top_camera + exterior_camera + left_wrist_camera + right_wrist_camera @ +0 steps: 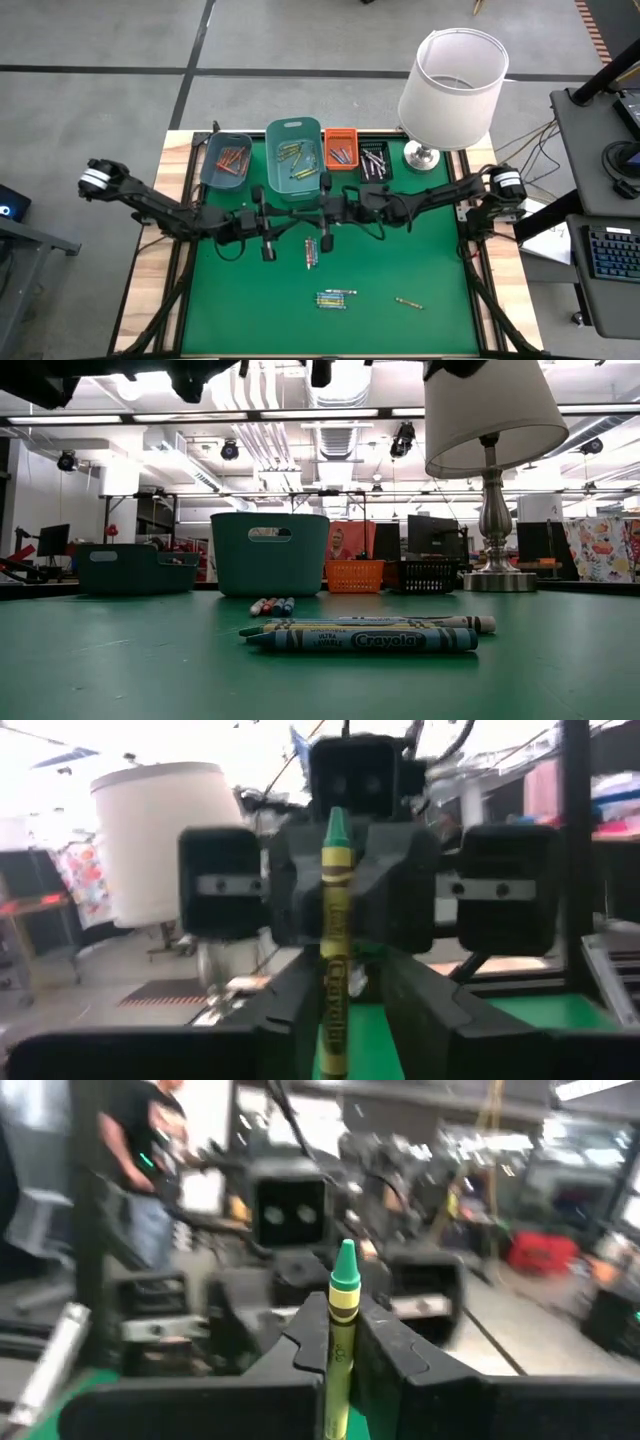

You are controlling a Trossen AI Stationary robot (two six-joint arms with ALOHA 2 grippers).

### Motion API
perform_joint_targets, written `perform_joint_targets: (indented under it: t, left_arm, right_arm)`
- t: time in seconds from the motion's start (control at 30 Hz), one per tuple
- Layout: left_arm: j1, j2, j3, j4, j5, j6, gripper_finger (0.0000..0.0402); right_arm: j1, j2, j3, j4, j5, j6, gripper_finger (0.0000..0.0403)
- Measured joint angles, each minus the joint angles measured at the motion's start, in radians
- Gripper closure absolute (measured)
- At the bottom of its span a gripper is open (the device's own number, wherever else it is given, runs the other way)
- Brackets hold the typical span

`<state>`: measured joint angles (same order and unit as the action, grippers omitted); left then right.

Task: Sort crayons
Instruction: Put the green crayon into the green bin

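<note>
Green crayon held upright between the two pincers above the middle of the worktop.

The right pincer (340, 1355) is pressed together on the yellow-green crayon (342, 1330), whose long axis stands vertical with its tip up, directly between the fingers. The left pincer (335, 1020) faces it nose to nose, and the same crayon (333, 940) rises between its fingers too; whether those fingers grip it or have just let go, I cannot tell. In the high view both arms meet just in front of the teal bin (293, 155), the nearer bin for either. Loose crayons (336, 298) lie flat on the worktop (420, 330), well apart from both pincers, on the side away from the bins.
</note>
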<state>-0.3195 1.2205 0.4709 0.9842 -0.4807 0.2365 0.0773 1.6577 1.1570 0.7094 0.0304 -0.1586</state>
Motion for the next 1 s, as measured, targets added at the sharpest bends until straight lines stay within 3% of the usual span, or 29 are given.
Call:
perform_joint_targets:
  t: [0.23,0.33,0.63,1.0]
  left_arm:
    - [-0.001,-0.173,0.0,-0.309,-0.2,-0.092,0.0262]
    - [-0.001,-0.259,0.0,-0.449,-0.271,-0.132,0.025]
    - [0.0,-0.47,0.0,-0.791,-0.476,-0.34,0.0244]
    - [0.0,-0.518,0.0,-0.844,-0.482,-0.377,0.0244]
  right_arm:
    - [-0.043,0.001,0.185,-0.434,0.223,-0.068,0.0386]
    - [-0.086,0.006,0.223,-0.544,0.259,-0.068,0.0386]
    - [-0.235,0.008,0.157,-0.605,0.257,0.056,0.0387]
    - [-0.361,0.009,0.12,-0.507,0.056,0.14,0.0387]
